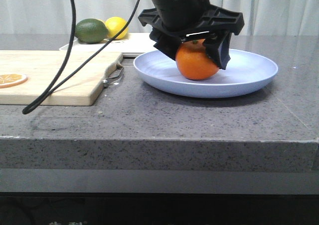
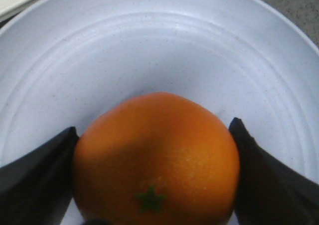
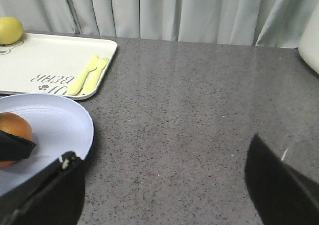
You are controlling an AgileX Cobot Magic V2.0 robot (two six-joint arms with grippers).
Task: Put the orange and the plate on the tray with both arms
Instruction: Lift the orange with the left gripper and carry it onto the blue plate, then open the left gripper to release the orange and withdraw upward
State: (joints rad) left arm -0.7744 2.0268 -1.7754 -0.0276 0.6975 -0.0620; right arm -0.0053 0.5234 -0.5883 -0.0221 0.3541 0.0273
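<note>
The orange (image 1: 197,60) rests in the middle of the pale lavender-blue plate (image 1: 249,68) on the grey counter. My left gripper (image 1: 195,55) comes down from above and is opening around the orange, one finger on each side; the left wrist view shows the orange (image 2: 157,155) between the fingers (image 2: 45,175) over the plate (image 2: 159,45). The cream-white tray (image 1: 134,46) lies just behind the plate. My right gripper (image 3: 164,180) is open and empty over bare counter beside the plate (image 3: 55,125); its view also shows the orange (image 3: 12,130) and the tray (image 3: 50,65).
A wooden cutting board (image 1: 50,75) with a dried orange slice (image 1: 11,79) lies left of the plate. A lemon (image 1: 115,26) and a green fruit (image 1: 91,30) sit on the tray's far left. A black cable (image 1: 65,70) hangs over the board.
</note>
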